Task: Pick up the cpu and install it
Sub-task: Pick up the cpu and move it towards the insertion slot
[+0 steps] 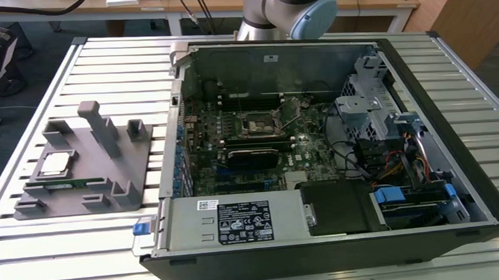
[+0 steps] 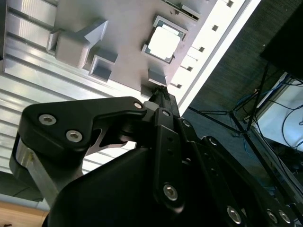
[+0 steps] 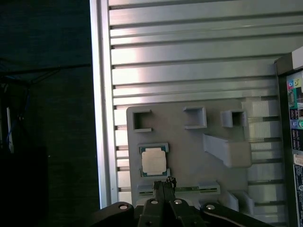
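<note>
The cpu [image 1: 54,162], a flat silvery square with a pale-green rim, lies in a pocket of the grey holder block [image 1: 96,167] at the exterior view's left. Both wrist views look down on the cpu [image 3: 154,161] [image 2: 163,42] from well above. My gripper [image 3: 164,181] [image 2: 161,91] hangs over the holder block [image 3: 189,146], its tips pressed together with nothing between them, a short way off the chip's edge. In the open computer case, the black socket [image 1: 260,122] sits on the motherboard with its metal frame raised.
A long green memory stick [image 1: 68,182] [image 3: 189,189] lies in a slot of the block beside the chip. The block has a tall post [image 1: 99,126]. The open case [image 1: 333,149] takes up the slatted table's middle and right. Floor and cables lie past the table edge [image 3: 97,118].
</note>
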Motion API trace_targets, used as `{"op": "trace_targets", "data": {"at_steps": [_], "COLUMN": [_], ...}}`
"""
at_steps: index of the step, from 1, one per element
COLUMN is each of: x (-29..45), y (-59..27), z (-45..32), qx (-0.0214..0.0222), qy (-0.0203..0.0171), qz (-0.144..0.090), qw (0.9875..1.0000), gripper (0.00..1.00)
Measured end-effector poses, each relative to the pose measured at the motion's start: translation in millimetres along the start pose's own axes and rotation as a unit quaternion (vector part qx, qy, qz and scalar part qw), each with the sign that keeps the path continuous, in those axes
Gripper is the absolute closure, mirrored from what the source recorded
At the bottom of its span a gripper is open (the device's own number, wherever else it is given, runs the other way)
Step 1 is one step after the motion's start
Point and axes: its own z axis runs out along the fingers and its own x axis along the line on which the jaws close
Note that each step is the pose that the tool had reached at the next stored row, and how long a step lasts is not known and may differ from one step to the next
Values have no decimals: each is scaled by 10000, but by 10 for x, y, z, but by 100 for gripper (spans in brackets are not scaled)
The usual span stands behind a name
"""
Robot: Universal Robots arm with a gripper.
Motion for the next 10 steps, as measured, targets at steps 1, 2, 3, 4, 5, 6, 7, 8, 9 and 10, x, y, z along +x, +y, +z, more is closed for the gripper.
{"op": "trace_targets", "data": {"at_steps": [1, 2, 3, 4, 5, 6, 7, 8, 9, 10], "x": [0, 0, 0, 0, 0, 0, 1, 0, 0, 0], "y": [0, 0, 0, 0, 0, -1, -2, -2, -3, -4], "z": [1, 1, 2, 3, 4, 5, 7, 9, 11, 12], "qx": [0, 1, 1, 1, 1, 1, 4, 12, 21, 25], "qy": [0, 0, 0, 0, 0, -1, -2, -4, -4, -2], "qz": [0, 0, 0, 0, 0, 0, 1, 1, 1, 0], "qw": [10000, 10000, 10000, 10000, 10000, 10000, 10000, 10000, 10000, 10000], "gripper": [89, 89, 89, 89, 89, 89, 89, 89, 89, 89]}}
